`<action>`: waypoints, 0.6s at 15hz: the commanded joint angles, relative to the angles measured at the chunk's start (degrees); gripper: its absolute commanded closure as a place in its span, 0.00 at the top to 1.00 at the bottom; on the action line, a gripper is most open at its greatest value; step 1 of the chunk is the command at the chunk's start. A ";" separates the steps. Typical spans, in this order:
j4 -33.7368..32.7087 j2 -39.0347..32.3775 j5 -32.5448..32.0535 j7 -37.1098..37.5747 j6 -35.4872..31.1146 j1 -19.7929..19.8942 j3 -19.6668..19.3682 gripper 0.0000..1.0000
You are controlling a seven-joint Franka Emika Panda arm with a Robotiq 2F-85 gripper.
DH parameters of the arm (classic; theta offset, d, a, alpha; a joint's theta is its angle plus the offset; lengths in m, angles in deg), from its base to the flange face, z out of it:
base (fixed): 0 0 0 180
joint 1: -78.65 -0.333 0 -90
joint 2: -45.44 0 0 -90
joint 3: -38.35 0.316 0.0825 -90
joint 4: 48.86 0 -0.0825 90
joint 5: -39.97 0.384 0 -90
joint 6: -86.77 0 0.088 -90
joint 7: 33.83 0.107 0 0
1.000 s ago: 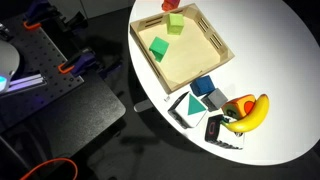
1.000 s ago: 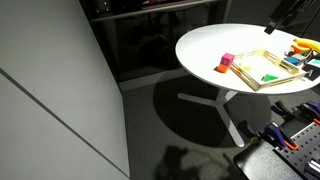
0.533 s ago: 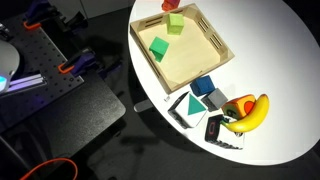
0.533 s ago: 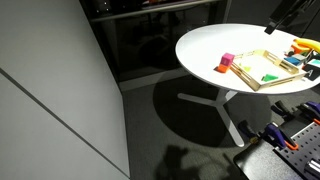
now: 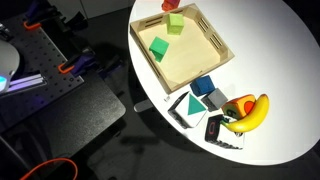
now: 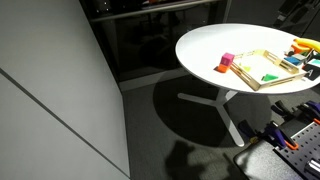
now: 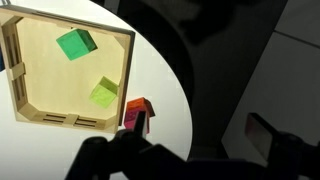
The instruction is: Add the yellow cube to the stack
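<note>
Blurred and dark along the bottom of the wrist view, the end effector hangs above the table, and I cannot tell whether its fingers are spread or pressed together. The yellow cube lies inside the wooden tray, close to the rim on the stack's side, with a green cube farther in. The stack stands on the table just outside that rim, near a corner, and is made of a red-orange block and a pink one.
</note>
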 commanded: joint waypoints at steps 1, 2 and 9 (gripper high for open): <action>-4.23 -3.15 1.98 -4.36 5.44 0.53 -2.80 1.00; -4.91 -3.86 1.98 -5.32 6.60 0.64 -3.49 1.00; -9.11 -12.10 1.60 -10.08 8.61 2.94 -6.74 1.00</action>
